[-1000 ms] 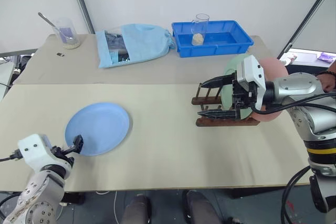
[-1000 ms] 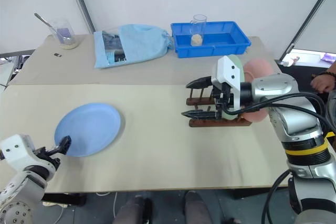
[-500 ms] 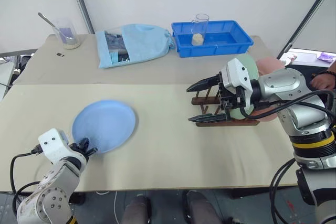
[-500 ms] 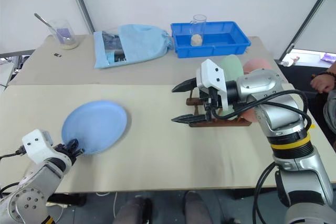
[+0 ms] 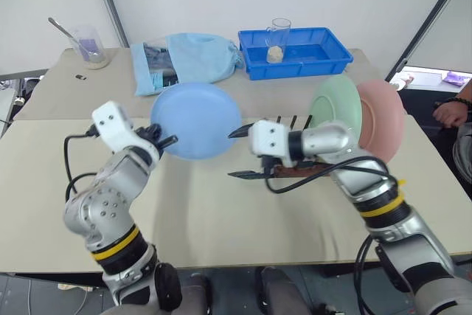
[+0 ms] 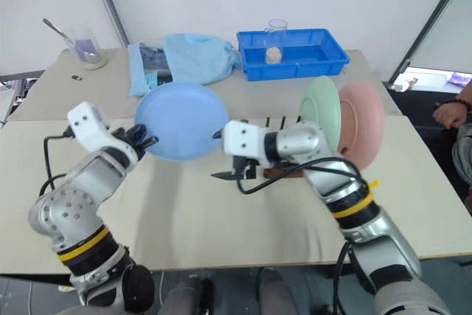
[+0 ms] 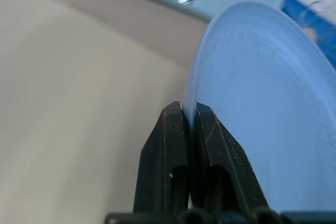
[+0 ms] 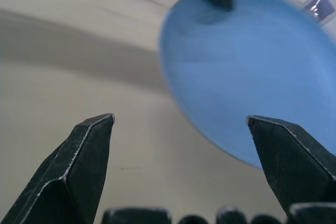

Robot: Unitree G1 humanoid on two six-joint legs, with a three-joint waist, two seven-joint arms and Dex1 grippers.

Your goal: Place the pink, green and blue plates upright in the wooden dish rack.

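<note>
Left gripper [image 7: 188,116] pinching the blue plate [image 5: 196,120] by its rim above the desk [image 5: 221,219]; right gripper [image 5: 241,153] spread wide beside it.

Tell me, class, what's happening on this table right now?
A two-armed robot is loading plates into a wooden dish rack. The green plate and pink plate already stand upright in it. The left gripper is shut on the rim of the blue plate, held above the table. The right gripper is open, its fingers pointing at that plate without touching it.
</note>
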